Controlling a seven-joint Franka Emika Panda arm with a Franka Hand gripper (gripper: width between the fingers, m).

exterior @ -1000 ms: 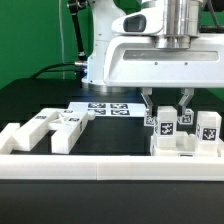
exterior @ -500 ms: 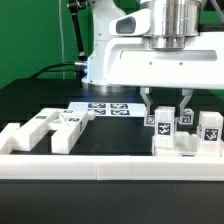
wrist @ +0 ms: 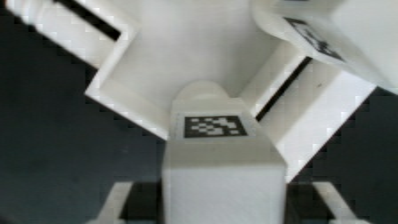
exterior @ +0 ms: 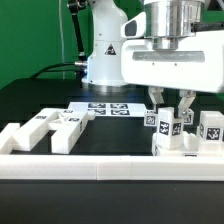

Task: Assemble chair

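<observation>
Exterior view, right of centre: my gripper [exterior: 170, 109] straddles the upright tagged chair part [exterior: 167, 125], jaws narrowly apart beside its top. They clamp it.

No word, number or brand name can be read anywhere. The only signs are black-and-white square tags (coded patterns, not lettering). In the exterior view two rows of them lie on the marker board [exterior: 108, 108]. One stands on the upright chair part [exterior: 168, 124], and another on the neighbouring upright part [exterior: 209, 128] toward the exterior view's right. In the wrist view one tag [wrist: 215, 126] sits on a white chair bar [wrist: 222, 175], and a second, seen at a steep angle, sits on a slanted slab [wrist: 317, 35]. A small dark mark [exterior: 107, 50] on the robot arm's base is too small to read.
</observation>
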